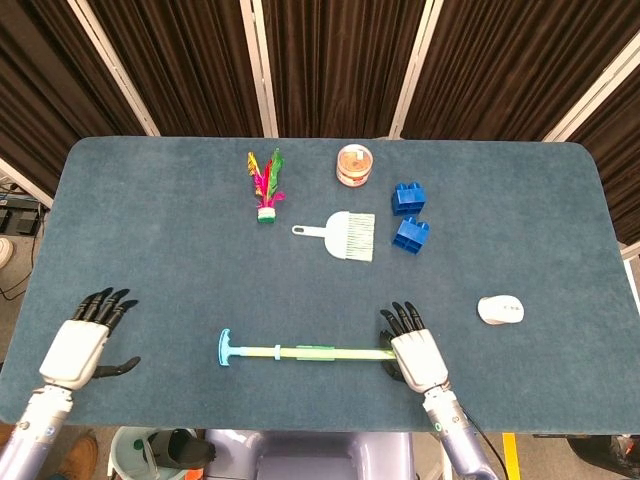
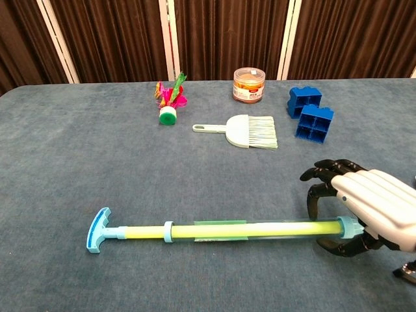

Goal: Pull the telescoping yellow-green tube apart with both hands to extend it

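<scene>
Head view shows me the yellow-green tube (image 1: 312,352) lying flat on the desk (image 1: 180,230) in the lower middle of the frame, its long axis running almost straight left to right across the picture. My right hand (image 1: 418,358) sits over the tube's right end, fingers curled down around it with the thumb below; from the chest view, the right hand (image 2: 364,208) looks wrapped about the blue end cap (image 2: 350,227) in the lower right of the frame, though I cannot tell for certain whether the fingers are actually clamped on it or only cupped over it. My left hand (image 1: 80,345) is at the lower left of the head view, fingers spread and holding nothing, and it does not show in the chest view at all. The blue T-handle (image 2: 99,230) at the tube's other end points toward that hand, but the two are well apart, with bare desk between them. So the relation that matters to me is this: the tube lies along the line joining my two hands, the right end is covered, and the free T-handle end lies to the right of my left hand. I judge that my left hand has to travel rightward in the frame along that axis to reach the handle before any pull can begin. The brush, blocks and jar sit well above, out of the way.
</scene>
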Robot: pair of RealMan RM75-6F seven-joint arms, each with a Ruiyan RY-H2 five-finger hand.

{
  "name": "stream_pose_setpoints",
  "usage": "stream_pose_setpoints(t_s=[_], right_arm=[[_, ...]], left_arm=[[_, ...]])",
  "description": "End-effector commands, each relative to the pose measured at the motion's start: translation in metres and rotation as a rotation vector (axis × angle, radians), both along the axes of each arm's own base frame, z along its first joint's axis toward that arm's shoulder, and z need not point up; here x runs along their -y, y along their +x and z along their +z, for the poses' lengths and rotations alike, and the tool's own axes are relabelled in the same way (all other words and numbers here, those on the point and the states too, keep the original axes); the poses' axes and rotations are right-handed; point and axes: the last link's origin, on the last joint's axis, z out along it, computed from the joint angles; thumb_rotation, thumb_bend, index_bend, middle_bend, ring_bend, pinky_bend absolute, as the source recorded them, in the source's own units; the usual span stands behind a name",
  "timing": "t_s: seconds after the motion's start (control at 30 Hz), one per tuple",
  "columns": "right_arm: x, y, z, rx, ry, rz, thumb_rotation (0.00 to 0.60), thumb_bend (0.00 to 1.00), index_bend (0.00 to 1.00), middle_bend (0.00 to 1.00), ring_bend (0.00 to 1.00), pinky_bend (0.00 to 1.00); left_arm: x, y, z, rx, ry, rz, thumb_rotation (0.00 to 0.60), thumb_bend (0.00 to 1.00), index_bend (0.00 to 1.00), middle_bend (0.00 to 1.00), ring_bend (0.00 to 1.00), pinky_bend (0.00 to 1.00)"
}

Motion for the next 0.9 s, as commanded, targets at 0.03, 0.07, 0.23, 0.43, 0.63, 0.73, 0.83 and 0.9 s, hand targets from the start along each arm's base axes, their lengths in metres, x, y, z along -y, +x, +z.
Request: stream_pose_setpoints(t_s=[0.03, 0.07, 0.23, 0.43, 0.63, 0.73, 0.83, 0.9], right_arm=[[-0.001, 0.001, 0.000, 0.000, 0.004, 0.004, 0.600, 0.36, 0.68, 0.18, 0.06, 0.06], [-0.001, 0.001, 0.000, 0.000, 0.005, 0.006, 0.600, 0.36, 0.68, 0.18, 0.06, 0.06], [0.000, 0.004, 0.002, 0.005, -0.005, 0.007, 0.600, 0.36, 0.67, 0.18, 0.06, 0.07], [0.002, 0.005, 0.006, 0.009, -0.016, 0.006, 0.600, 0.36, 0.67, 0.18, 0.06, 0.06], [0.004, 0.006, 0.009, 0.010, -0.026, 0.005, 0.600, 0.36, 0.67, 0.18, 0.06, 0.07], [0.004, 0.006, 0.011, 0.012, -0.027, 0.005, 0.600, 0.36, 0.67, 0.18, 0.06, 0.06], [0.004, 0.005, 0.011, 0.018, -0.024, 0.005, 0.600, 0.36, 0.67, 0.18, 0.06, 0.06], [0.003, 0.005, 0.012, 0.020, -0.023, 0.008, 0.600, 0.36, 0.67, 0.18, 0.06, 0.06]], left_arm=[[-0.014, 0.009, -0.035, 0.060, -0.028, -0.084, 0.600, 0.20, 0.26, 0.08, 0.03, 0.10], [-0.017, 0.011, -0.044, 0.082, -0.037, -0.096, 0.600, 0.20, 0.28, 0.08, 0.03, 0.10], [-0.031, 0.023, -0.084, 0.140, -0.108, -0.135, 0.600, 0.30, 0.33, 0.08, 0.03, 0.10], [-0.037, 0.041, -0.103, 0.203, -0.154, -0.155, 0.600, 0.23, 0.34, 0.08, 0.03, 0.10], [-0.033, 0.052, -0.119, 0.255, -0.209, -0.155, 0.600, 0.19, 0.33, 0.08, 0.03, 0.10], [-0.033, 0.054, -0.124, 0.247, -0.210, -0.164, 0.600, 0.19, 0.34, 0.08, 0.03, 0.10], [-0.037, 0.055, -0.133, 0.238, -0.216, -0.167, 0.600, 0.19, 0.34, 0.08, 0.03, 0.10], [-0.040, 0.056, -0.140, 0.239, -0.224, -0.164, 0.600, 0.19, 0.34, 0.08, 0.03, 0.10]])
